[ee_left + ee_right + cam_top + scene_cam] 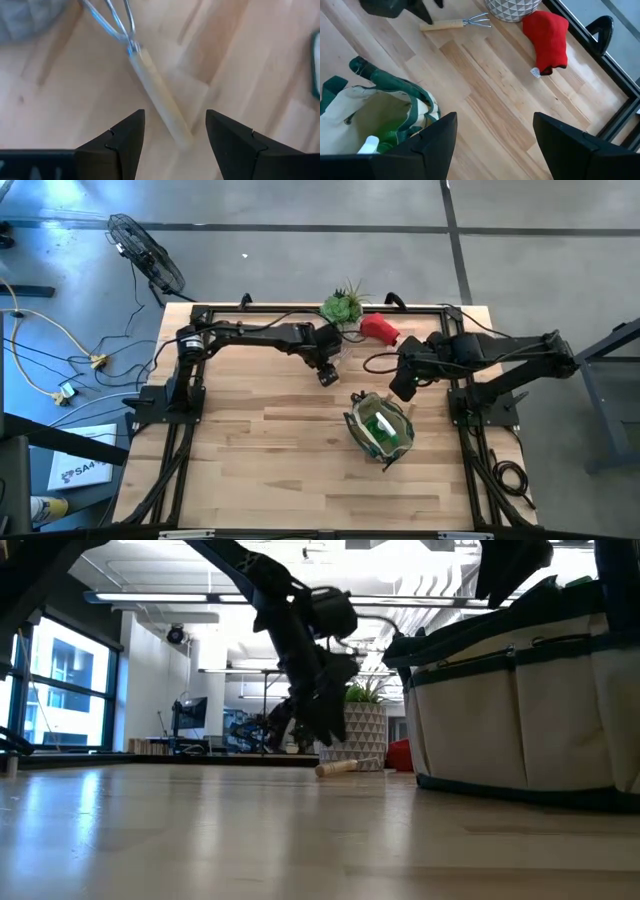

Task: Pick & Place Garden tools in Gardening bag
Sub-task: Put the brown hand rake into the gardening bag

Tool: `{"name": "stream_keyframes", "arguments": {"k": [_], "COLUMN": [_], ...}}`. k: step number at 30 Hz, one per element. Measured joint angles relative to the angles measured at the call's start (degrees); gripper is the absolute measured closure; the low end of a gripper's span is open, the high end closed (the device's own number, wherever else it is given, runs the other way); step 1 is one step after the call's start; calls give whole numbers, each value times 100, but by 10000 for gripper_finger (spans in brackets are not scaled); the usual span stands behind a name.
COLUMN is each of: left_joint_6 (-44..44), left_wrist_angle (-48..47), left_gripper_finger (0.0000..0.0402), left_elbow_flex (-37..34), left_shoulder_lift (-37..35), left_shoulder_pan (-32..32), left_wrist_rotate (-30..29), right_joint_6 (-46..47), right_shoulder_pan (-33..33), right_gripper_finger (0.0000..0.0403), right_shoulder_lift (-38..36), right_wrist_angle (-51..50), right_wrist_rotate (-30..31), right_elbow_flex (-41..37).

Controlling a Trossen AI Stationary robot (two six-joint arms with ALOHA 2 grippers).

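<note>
A wooden-handled tool with silver wire tines (155,95) lies flat on the table in front of the white plant pot (510,7); it also shows in the right wrist view (452,23). My left gripper (175,120) is open just above the handle's free end (181,137), one finger on each side, touching nothing; it also shows in the high view (327,370). The tan gardening bag with a green rim (380,428) stands right of centre, with a green spray bottle (372,144) inside. My right gripper (495,120) is open and empty, hovering beside the bag's far side; it also shows in the high view (402,385). The red soft item (549,40) lies near the far edge.
The green spiky plant (345,305) in its white pot stands at the far edge, close behind the tool. The black frame rail (605,30) runs past the red item. Bare wood lies to the table's left and near side (250,450).
</note>
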Motion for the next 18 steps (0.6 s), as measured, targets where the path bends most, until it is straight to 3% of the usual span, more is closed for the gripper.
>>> {"name": "stream_keyframes", "arguments": {"k": [7,18], "left_joint_6": [43,-5], "left_wrist_angle": [-766,-659], "left_gripper_finger": [194,194], "left_elbow_flex": [373,450], "left_shoulder_lift": [202,231], "left_shoulder_pan": [35,33], "left_wrist_rotate": [-270,-208], "right_joint_6": [44,42], "right_shoulder_pan": [-4,-4], "right_gripper_finger": [149,149], "right_shoulder_lift": [0,2], "right_wrist_angle": [82,285], "right_wrist_rotate": [6,45], "right_elbow_flex": [2,2]}}
